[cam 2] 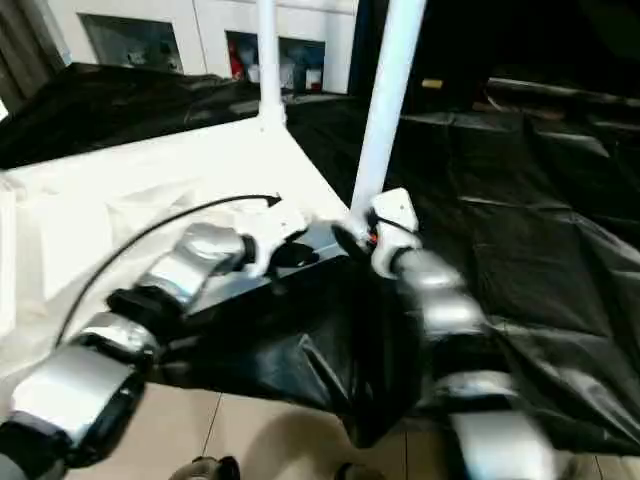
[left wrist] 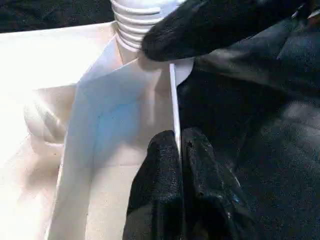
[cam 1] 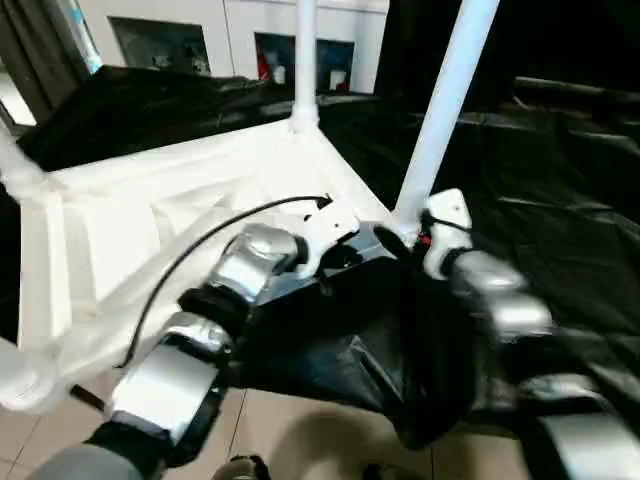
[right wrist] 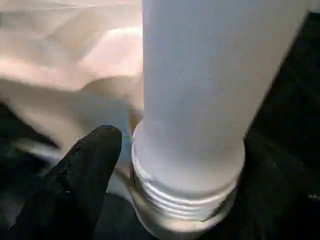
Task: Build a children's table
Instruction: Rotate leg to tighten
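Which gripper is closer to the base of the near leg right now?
Right. The right gripper is at the threaded base of the near leg, one finger beside its collar. The left gripper is shut on the tabletop's edge rib, just short of that corner.

The table top [cam 1: 150, 215] lay underside up on the sheet [cam 1: 560, 200], one leg [cam 1: 440, 110] upright in its near right corner socket, another leg [cam 1: 305, 60] upright in the far corner behind.
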`<state>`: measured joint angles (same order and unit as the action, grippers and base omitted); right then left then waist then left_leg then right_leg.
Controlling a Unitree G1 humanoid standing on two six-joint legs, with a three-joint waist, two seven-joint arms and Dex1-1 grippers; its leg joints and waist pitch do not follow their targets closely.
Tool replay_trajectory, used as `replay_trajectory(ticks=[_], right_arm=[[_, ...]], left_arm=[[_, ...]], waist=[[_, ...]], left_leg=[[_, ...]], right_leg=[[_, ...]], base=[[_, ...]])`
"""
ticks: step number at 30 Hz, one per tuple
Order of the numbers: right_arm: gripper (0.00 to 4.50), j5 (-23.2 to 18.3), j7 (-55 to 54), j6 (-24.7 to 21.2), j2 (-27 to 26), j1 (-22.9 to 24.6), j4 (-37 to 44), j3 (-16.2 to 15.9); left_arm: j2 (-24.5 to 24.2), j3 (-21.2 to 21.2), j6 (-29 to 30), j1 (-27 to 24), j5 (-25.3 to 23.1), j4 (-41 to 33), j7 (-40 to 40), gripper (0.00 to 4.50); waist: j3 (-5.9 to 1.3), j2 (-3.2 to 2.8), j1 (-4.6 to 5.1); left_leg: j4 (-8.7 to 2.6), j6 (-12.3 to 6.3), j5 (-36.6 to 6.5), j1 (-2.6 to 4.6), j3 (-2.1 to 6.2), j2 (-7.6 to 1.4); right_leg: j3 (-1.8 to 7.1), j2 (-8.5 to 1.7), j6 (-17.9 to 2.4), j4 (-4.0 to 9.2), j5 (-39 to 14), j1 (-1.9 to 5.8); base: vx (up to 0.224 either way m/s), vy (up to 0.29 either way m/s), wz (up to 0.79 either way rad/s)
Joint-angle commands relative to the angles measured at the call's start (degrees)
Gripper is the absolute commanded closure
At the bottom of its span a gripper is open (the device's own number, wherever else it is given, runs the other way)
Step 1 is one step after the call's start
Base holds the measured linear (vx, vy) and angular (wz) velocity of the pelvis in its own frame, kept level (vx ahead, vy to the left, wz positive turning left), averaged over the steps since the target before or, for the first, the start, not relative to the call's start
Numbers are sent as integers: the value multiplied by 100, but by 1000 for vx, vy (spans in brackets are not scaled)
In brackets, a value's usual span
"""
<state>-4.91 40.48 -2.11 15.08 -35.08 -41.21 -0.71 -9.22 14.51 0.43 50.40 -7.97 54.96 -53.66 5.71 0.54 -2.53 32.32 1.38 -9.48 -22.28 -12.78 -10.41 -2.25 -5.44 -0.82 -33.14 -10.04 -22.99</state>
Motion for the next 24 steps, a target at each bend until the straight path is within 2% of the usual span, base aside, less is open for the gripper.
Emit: replay_trajectory(ticks=[1, 2, 3, 4, 7, 9, 13, 16, 19, 24], right_arm=[[66, -178, 995, -103, 124, 163, 370, -395], [66, -223, 1233, -116, 251, 207, 490, -442], [66, -249, 1429, -128, 365, 244, 583, -490], [66, -308, 1900, -164, 621, 309, 762, -573], [66, -386, 2357, -258, 886, 385, 972, -638], [66, -415, 2641, -338, 1039, 435, 1108, -676], [66, -412, 2752, -416, 1087, 459, 1180, -680], [66, -402, 2799, -418, 1111, 445, 1143, -728], [99, -497, 2829, -576, 1035, 442, 1170, -734], [140, -538, 2757, -671, 944, 509, 1275, -711]], left_arm=[[-47, 139, -259, -193, 185, -278, -651, 450], [-137, 176, -269, -258, 207, -378, -859, 450], [-228, 224, -347, -323, 219, -468, -1053, 450], [-441, 299, -517, -481, 314, -672, -1606, 450], [-633, 287, -524, -633, 509, -921, -2139, 450], [-783, 284, -485, -718, 609, -1097, -2458, 450], [-876, 276, -439, -777, 662, -1257, -2614, 450], [-949, 277, -402, -825, 698, -1374, -2719, 450], [-955, 234, -403, -809, 664, -1366, -2677, 450], [-948, 224, -382, -813, 640, -1387, -2574, 450]], waist=[[-411, 76, -35], [-410, 60, -76], [-416, 32, -83], [-417, 35, -103], [-426, 18, -128], [-420, 24, -164], [-442, 17, -184], [-410, 22, -187], [-399, 25, -189], [-412, 34, -190]], left_leg=[[-350, -506, -1155, 118, 186, -305], [-323, -639, -869, 131, 163, -321], [-308, -745, -645, 107, 155, -337], [-290, -776, -559, 123, 141, -338], [-260, -866, -469, 137, 115, -349], [-243, -842, -482, 133, 103, -342], [-226, -831, -391, 136, 113, -350], [-242, -745, -646, 126, 108, -342], [-257, -603, -797, 135, 115, -348], [-245, -597, -691, 134, 113, -338]], right_leg=[[189, -361, -1285, 354, -1124, 235], [183, -339, -1401, 300, -674, 233], [165, -319, -1527, 239, -303, 236], [156, -295, -1621, 212, -62, 234], [165, -298, -1784, 153, 303, 217], [176, -288, -1821, 120, 376, 212], [166, -279, -1803, 72, 498, 198], [174, -301, -1735, 124, 68, 188], [183, -304, -1658, 152, -264, 177], [185, -291, -1646, 127, -116, 178]], base=[[0, 0, 0], [0, 0, 0], [0, 0, 0], [0, 0, 0], [0, 0, 0], [0, 0, 0], [0, 0, 0], [0, 0, 0], [0, 0, 0], [0, 0, 0]])
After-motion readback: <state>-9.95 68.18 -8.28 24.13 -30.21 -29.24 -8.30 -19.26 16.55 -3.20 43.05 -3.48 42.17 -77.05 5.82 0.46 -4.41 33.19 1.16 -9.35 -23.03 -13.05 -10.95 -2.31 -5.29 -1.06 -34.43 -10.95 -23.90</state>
